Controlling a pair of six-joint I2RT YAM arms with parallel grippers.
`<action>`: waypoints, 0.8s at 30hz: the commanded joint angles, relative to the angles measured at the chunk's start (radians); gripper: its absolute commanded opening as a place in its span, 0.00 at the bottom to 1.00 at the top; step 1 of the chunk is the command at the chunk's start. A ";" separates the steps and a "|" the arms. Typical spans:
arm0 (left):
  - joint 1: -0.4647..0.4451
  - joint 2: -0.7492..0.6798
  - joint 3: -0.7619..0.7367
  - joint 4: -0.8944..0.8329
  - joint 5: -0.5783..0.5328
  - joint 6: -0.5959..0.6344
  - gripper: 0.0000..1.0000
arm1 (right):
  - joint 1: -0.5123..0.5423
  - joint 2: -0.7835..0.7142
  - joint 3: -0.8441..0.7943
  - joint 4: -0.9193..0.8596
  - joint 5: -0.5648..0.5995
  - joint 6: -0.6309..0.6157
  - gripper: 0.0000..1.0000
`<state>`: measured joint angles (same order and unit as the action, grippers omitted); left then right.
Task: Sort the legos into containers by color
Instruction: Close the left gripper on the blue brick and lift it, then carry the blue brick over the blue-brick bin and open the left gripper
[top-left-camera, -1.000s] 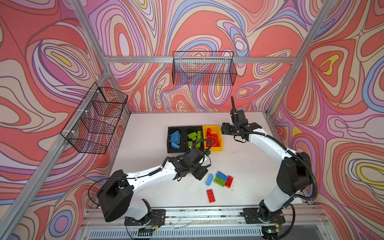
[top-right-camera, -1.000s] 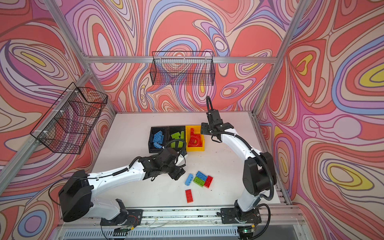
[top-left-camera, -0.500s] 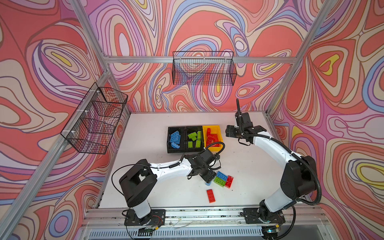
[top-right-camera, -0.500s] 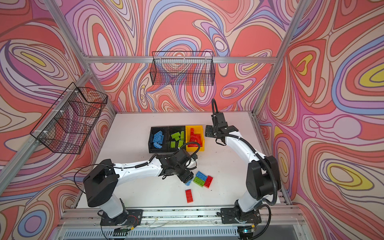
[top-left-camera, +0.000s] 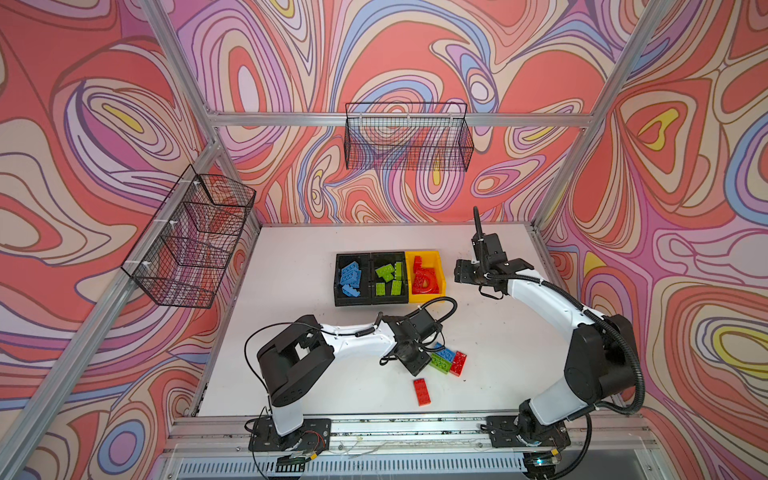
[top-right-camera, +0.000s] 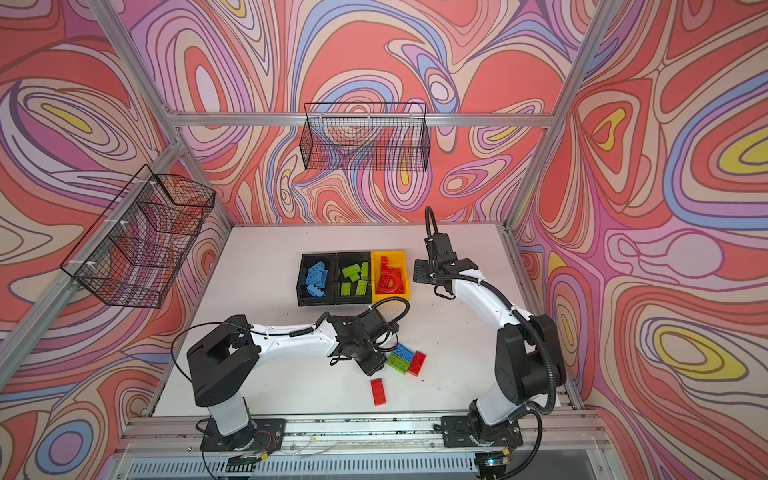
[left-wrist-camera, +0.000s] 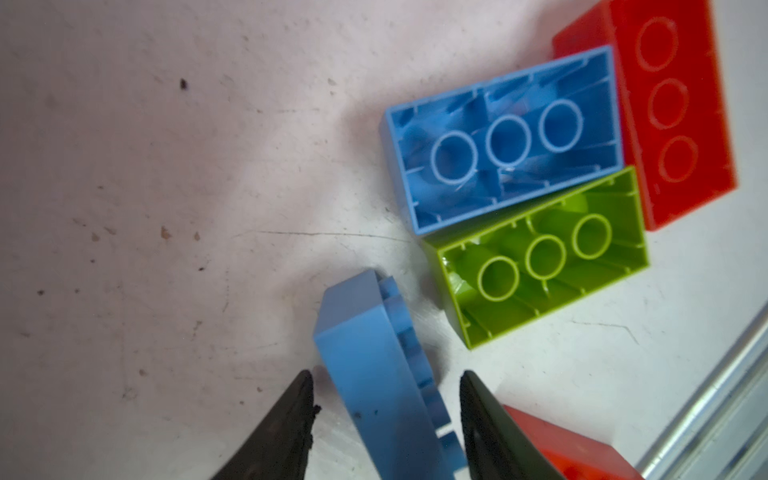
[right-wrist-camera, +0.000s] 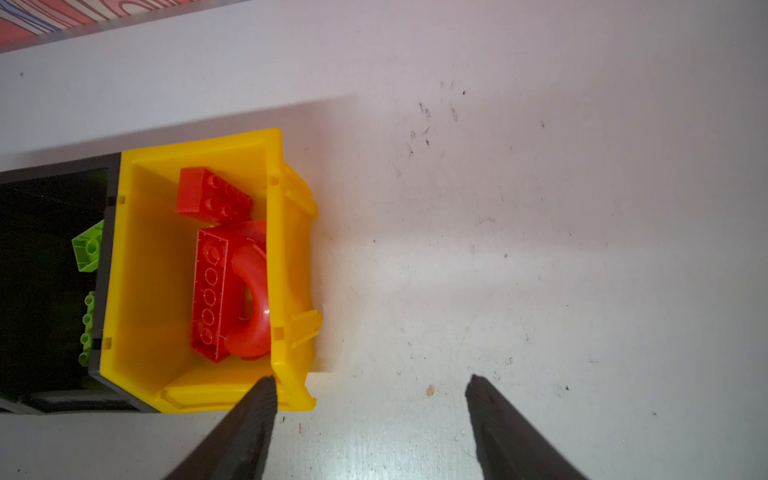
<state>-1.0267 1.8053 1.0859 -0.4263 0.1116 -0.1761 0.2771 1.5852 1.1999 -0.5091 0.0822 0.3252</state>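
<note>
Down from the bins comes the left tool (left-wrist-camera: 384, 376), arm stretched low, jaws apart astride an on-edge blue brick (left-wrist-camera: 361, 332) on the desk (left-wrist-camera: 124, 166), not clamped. Right tool (right-wrist-camera: 370, 378) hovers, jaws spread, beside the yellow bin (right-wrist-camera: 199, 147) of reds (right-wrist-camera: 212, 291); black bins (top-left-camera: 351, 254) hold blues (top-left-camera: 349, 276), greens (top-left-camera: 388, 276).

Scuffed white table (top-left-camera: 291, 270); black wire basket (top-left-camera: 408, 141) on swirled back wall (top-left-camera: 374, 62); compartmented wire basket (top-left-camera: 189, 241) at left

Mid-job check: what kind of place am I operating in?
Likely a robot test cell, not a home: an aluminium frame holds swirl-patterned wall panels, and two arms are bolted to a rail at the front of the white table.
</note>
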 joint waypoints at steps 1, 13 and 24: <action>0.001 0.020 0.022 -0.036 -0.036 -0.020 0.48 | -0.007 -0.035 -0.017 0.011 0.014 0.006 0.77; 0.067 -0.116 -0.057 0.054 -0.108 -0.054 0.20 | -0.006 -0.045 -0.052 0.001 -0.025 0.001 0.76; 0.435 -0.377 -0.108 0.097 -0.118 -0.050 0.22 | -0.005 -0.060 -0.078 0.032 -0.122 -0.013 0.75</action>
<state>-0.6670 1.4582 0.9752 -0.3420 0.0151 -0.2291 0.2752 1.5536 1.1397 -0.5007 0.0013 0.3225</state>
